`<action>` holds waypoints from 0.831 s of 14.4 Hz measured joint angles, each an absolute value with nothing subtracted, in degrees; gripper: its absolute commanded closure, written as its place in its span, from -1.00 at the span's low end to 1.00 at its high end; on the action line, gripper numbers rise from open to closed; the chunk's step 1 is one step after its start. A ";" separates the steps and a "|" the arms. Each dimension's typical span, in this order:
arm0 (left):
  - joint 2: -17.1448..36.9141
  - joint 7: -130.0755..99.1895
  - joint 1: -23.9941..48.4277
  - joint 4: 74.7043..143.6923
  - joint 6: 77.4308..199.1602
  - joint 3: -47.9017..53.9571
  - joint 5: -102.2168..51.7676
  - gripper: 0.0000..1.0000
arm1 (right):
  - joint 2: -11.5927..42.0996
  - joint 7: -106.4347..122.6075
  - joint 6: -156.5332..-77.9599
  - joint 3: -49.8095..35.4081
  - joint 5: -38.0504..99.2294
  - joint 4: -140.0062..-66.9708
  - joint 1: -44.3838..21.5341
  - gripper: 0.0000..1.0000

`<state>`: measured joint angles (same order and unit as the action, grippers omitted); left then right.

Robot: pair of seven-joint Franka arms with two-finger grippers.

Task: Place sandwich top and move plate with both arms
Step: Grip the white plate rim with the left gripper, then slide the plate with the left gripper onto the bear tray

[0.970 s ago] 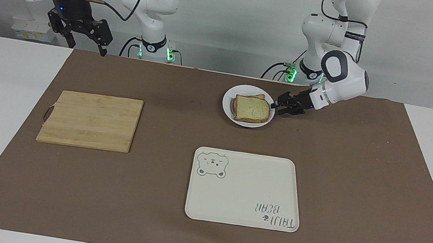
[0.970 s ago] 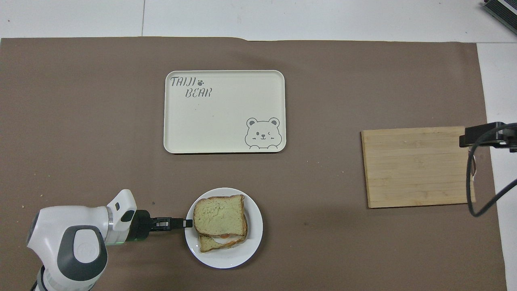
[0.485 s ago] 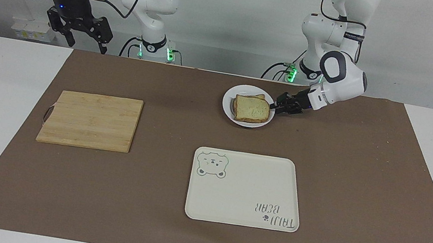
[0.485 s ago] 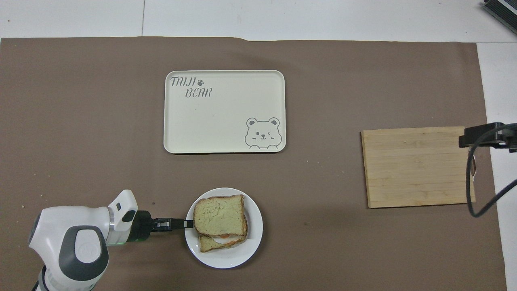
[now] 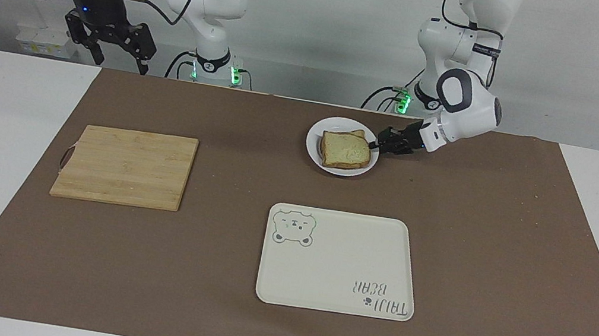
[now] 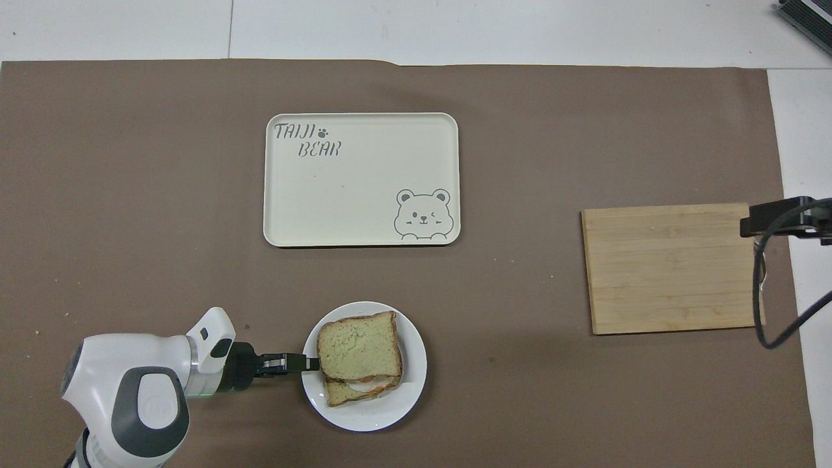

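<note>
L gripper lies low at the plate rim, jaws part open and closing on its edge; bread top sits on the sandwich just inside the jaws, near the desk's robot-side edge. R gripper hangs w/ jaws wide over the right arm's side, by the board's handle end. Brown mat covers the desk; tray and board lie apart.

A: What's different?
B: Left gripper is pushed in further at the plate rim, toward the right arm's end. Plate and sandwich top are shifted that way and slightly turned.
A: Right gripper?
B: Not moved.
</note>
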<state>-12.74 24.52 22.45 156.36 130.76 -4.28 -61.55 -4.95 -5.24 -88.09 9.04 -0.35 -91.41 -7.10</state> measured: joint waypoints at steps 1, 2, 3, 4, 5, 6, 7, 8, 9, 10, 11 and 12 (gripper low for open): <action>-12.74 23.79 23.00 156.37 131.19 -4.29 -61.55 1.00 | -4.95 -5.22 -88.09 9.69 -0.35 -91.42 -7.36 -1.00; -12.72 23.47 23.31 156.40 131.40 -4.28 -61.55 1.00 | -4.95 -5.21 -88.08 9.94 -0.35 -91.41 -7.29 -1.00; -12.68 23.37 23.55 156.44 131.57 -4.28 -61.55 1.00 | -4.95 -5.21 -88.08 10.05 -0.35 -91.41 -7.13 -1.00; -12.81 23.39 23.72 156.44 131.46 -4.28 -61.66 1.00 | -4.95 -5.20 -88.08 10.02 -0.35 -91.42 -6.90 -1.00; -13.02 23.40 23.73 156.44 131.46 -4.29 -61.68 1.00 | -4.95 -5.19 -88.08 9.73 -0.35 -91.41 -6.55 -1.00; -13.09 23.41 23.73 156.45 131.46 -4.29 -61.69 1.00 | -4.95 -5.19 -88.09 9.21 -0.35 -91.41 -6.12 -1.00; -13.09 23.44 23.73 156.44 131.46 -4.29 -61.69 1.00 | -4.95 -5.19 -88.08 8.93 -0.35 -91.42 -5.93 -1.00; -13.08 23.49 23.73 156.44 131.46 -4.29 -61.69 1.00 | -4.95 -5.19 -88.09 8.73 -0.35 -91.42 -5.77 -1.00; -13.08 23.64 23.73 156.44 131.46 -4.29 -61.69 1.00 | -4.95 -5.19 -88.08 8.69 -0.35 -91.42 -5.74 -1.00; -13.08 24.00 23.73 156.43 131.46 -4.33 -61.70 1.00 | -4.95 -5.19 -88.08 8.60 -0.35 -91.41 -5.75 -1.00; -13.07 24.59 23.72 156.35 131.46 -4.41 -61.74 1.00 | -4.95 -5.19 -88.08 8.47 -0.35 -91.41 -5.79 -1.00; -13.05 25.17 23.64 156.16 131.40 -4.52 -61.75 1.00 | -4.95 -5.19 -88.08 8.34 -0.35 -91.41 -5.82 -1.00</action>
